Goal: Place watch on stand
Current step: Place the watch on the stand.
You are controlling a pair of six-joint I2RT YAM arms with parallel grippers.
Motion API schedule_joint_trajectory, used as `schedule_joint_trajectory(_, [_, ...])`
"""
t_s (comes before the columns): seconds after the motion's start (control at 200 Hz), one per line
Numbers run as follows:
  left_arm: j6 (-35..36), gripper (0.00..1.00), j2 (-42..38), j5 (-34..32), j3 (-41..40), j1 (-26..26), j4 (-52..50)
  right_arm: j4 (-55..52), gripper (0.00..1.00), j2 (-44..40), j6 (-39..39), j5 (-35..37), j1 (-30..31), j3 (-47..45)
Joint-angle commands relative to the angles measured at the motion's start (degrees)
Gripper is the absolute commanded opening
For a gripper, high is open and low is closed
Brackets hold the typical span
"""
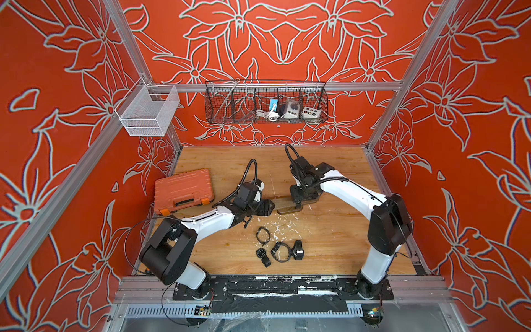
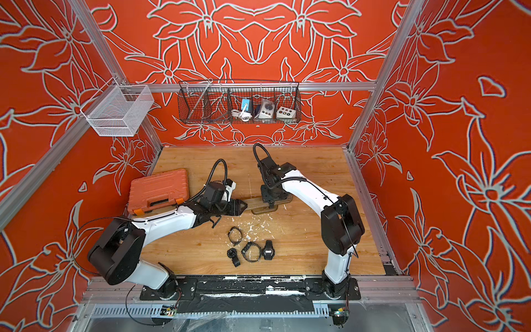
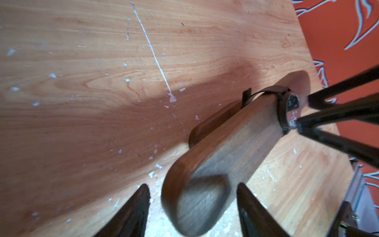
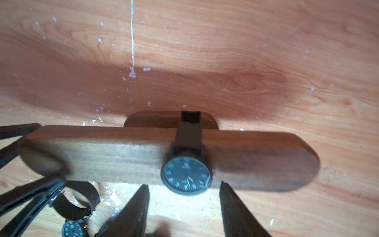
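Observation:
The stand [image 1: 287, 205] [image 2: 258, 205], a long brown wooden bar on a small dark base, sits mid-table. A black watch [image 4: 186, 175] with blue numerals is strapped around the bar [image 4: 102, 156], dial facing my right wrist camera; the left wrist view shows it edge-on as the watch [image 3: 287, 108]. My right gripper [image 4: 184, 185] [image 1: 298, 204] is open, its fingertips just short of the dial and not touching it. My left gripper [image 3: 192, 188] [image 1: 271, 207] is open around the bar's [image 3: 231, 143] rounded end, with a gap on each side.
Several other black watches [image 1: 280, 251] [image 2: 250, 251] lie loose nearer the table's front edge; one strap [image 4: 74, 202] shows beside the stand. An orange tool case [image 1: 183, 189] lies at the left. A black wire basket [image 1: 265, 102] and a white basket [image 1: 148, 110] hang on the frame rails.

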Motion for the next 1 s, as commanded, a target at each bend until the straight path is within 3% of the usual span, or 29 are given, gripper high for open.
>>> schedule_joint_trajectory(0.0, [-1.11, 0.72, -5.42, -4.44, 1.63, -0.35, -6.18, -1.01, 0.63, -7.62, 0.40, 4.51, 0.11, -3.03])
schedule_joint_trajectory(0.165, [-5.16, 0.82, -17.56, -11.61, -2.17, -0.35, -16.10, 3.06, 0.65, -19.02, -0.46, 3.06, 0.49, -13.28])
schedule_joint_trajectory(0.32, [-7.33, 0.83, -31.33, -15.18, -7.10, -0.35, -24.42, 5.65, 0.65, -27.77, 0.23, 1.50, 2.59, -22.74])
schedule_joint_trajectory(0.465, [-10.29, 0.81, -38.96, -15.24, -9.31, -0.35, -32.55, 5.72, 0.65, -33.87, 2.61, 1.09, 5.44, -28.98])
schedule_joint_trajectory(0.716, [-14.62, 0.70, -37.29, -5.68, -12.40, -1.50, -31.89, 10.07, 0.63, -41.06, 5.16, 0.36, 6.60, -36.12])
schedule_joint_trajectory(0.991, [-20.79, 0.68, -32.39, -7.71, -15.00, -9.66, -25.82, 12.39, 0.62, -40.79, 5.28, -0.33, 6.85, -37.38])
